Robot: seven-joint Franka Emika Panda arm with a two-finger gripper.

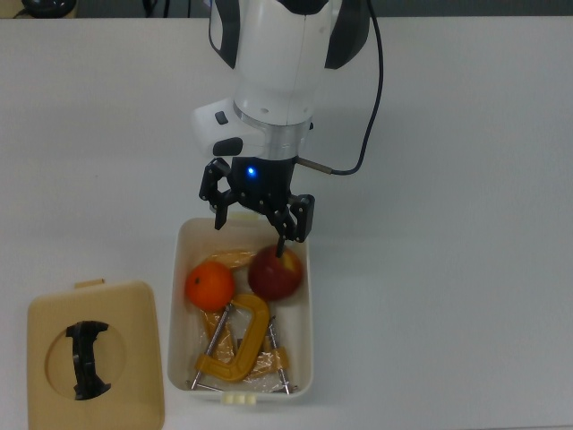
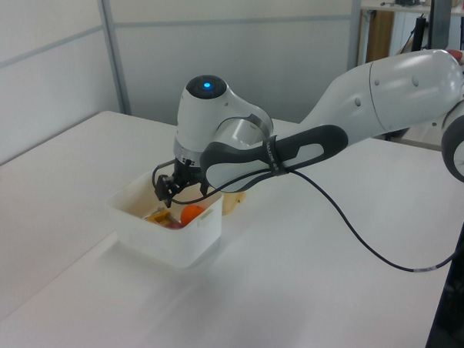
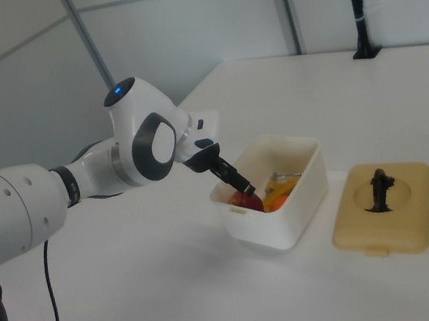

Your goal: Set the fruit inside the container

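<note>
A dark-red apple lies inside the cream-white container, against the wall on the top view's right, at the end nearest the robot arm. Just beside it, toward the top view's left, sits the orange; the two fruits appear to touch or nearly touch. In the right view the apple shows red just behind the tub's near rim, with the orange next to it. The other half of the container holds a yellow C-clamp with metal rods, lying on a crinkled amber wrapper.

Directly above the container's near end hangs the pincer, its black fingers spread apart and holding nothing; one fingertip sits just over the apple's top in the top view, though contact cannot be judged. A blue light glows on the wrist. The white arm reaches in from the left view's right, a black cable looping beneath it.

On the white counter, apart from the tub toward the top view's lower left, rests a flat tan lid with a black handle in its round recess.
</note>
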